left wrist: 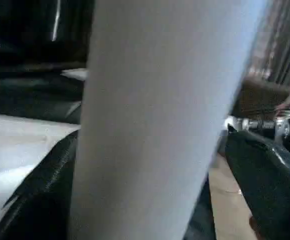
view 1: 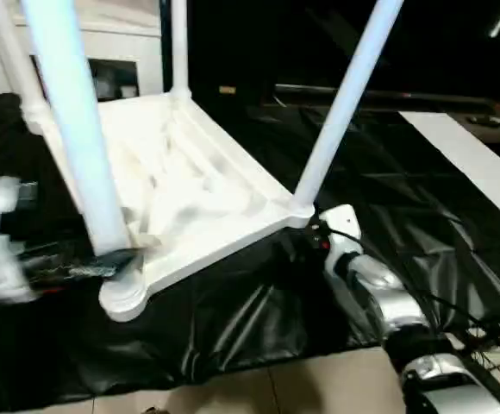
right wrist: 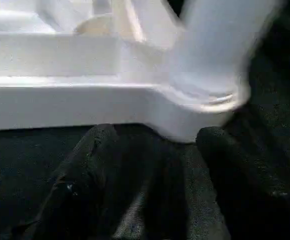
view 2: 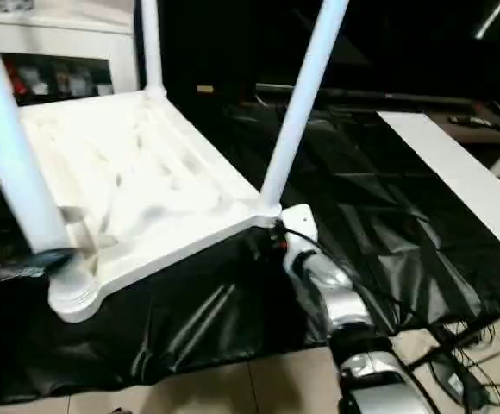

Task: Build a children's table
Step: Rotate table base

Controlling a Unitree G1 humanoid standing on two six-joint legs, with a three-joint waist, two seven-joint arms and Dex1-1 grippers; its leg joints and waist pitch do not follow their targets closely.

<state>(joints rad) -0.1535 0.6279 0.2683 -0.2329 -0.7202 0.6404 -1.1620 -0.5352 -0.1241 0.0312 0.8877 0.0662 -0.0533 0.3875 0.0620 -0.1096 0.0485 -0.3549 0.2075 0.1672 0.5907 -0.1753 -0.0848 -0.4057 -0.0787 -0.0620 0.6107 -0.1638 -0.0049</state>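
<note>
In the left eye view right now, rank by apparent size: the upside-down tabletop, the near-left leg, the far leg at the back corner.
1. Tabletop, largest.
2. Near-left leg, thick and long, though it stands nearest the camera, so its true size against the other leg is unsure.
3. Far leg, thinnest, being farthest.

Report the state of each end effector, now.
Left end effector: fingers on either side of the near tube leg; whether it grips cannot be told.
Right end effector: open, fingers apart below the table top's corner socket, holding nothing.
</note>
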